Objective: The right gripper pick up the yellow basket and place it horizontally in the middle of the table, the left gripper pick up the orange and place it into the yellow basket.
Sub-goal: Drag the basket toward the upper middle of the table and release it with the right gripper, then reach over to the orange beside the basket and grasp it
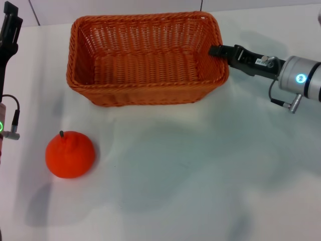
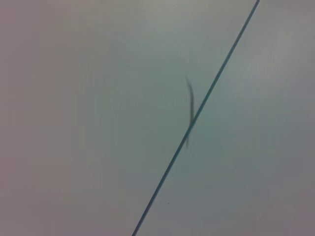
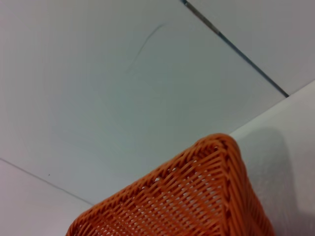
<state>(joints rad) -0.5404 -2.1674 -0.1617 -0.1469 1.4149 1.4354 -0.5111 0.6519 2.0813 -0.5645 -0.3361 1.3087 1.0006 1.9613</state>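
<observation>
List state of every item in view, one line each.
Orange-brown rectangular woven wicker basket: upright, empty, on the white table.
Round bright orange toy fruit: on the table, outside the basket, stem up, ungrasped.
Right gripper: at the basket's right rim.
Left gripper: at the table's far-left edge, away from the fruit.

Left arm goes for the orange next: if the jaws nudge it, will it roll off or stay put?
The orange looks round with a slightly flattened dome, so a sideways nudge would probably shift or rock it. It sits stem up on the smooth white table, which likely offers little grip. Nothing touches it; the basket stands apart.
</observation>
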